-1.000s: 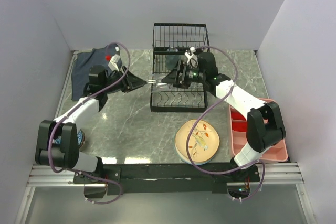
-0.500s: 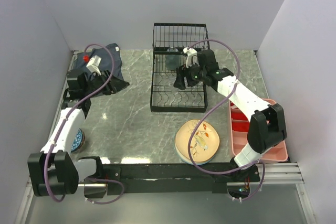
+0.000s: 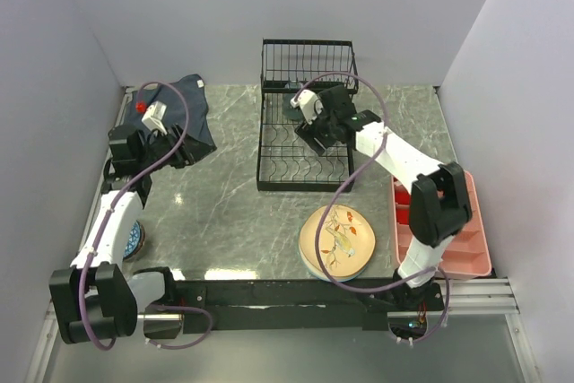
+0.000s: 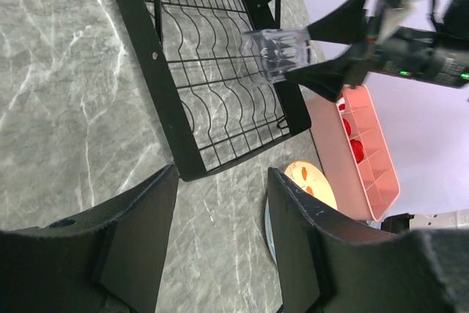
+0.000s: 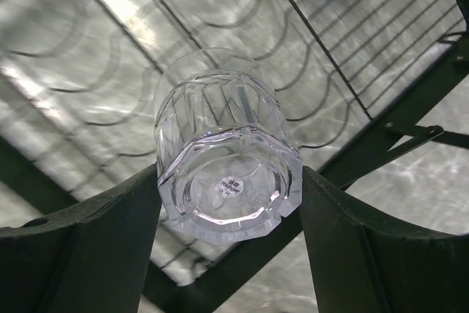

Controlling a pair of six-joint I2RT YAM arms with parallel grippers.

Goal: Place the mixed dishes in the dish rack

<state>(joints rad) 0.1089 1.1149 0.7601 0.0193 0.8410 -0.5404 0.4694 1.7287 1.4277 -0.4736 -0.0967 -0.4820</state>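
right tool (image 3: 316, 132): clenched on the glass (image 5: 228, 181), one finger (image 5: 102, 247) on each side of its wall
glass: between the right tool's fingers, base facing the wrist camera, mouth pointing away at the rack (image 3: 303, 145)
glass vs rack: over the slotted base, inside the frame; can't tell whether it touches the wires
left tool (image 4: 221, 174): released, fingers spread, nothing between them
left tool place: well apart from the rack, high over the desk (image 3: 224, 213) at the edge of the cloth (image 3: 170, 105)
rack: directly under the right tool; ahead of the left tool and clear of it
rack contents: a pale item past the right tool at the tall back section, too blurred to name
plate (image 3: 334, 241): flat on the desk, behind the right tool toward the arm bases, just off the rack's near edge
bowl (image 3: 134, 239): blue, on the desk behind the left tool, beside that arm
tray (image 3: 466, 248): pink, on the right tool's right side, well apart, some red bits inside
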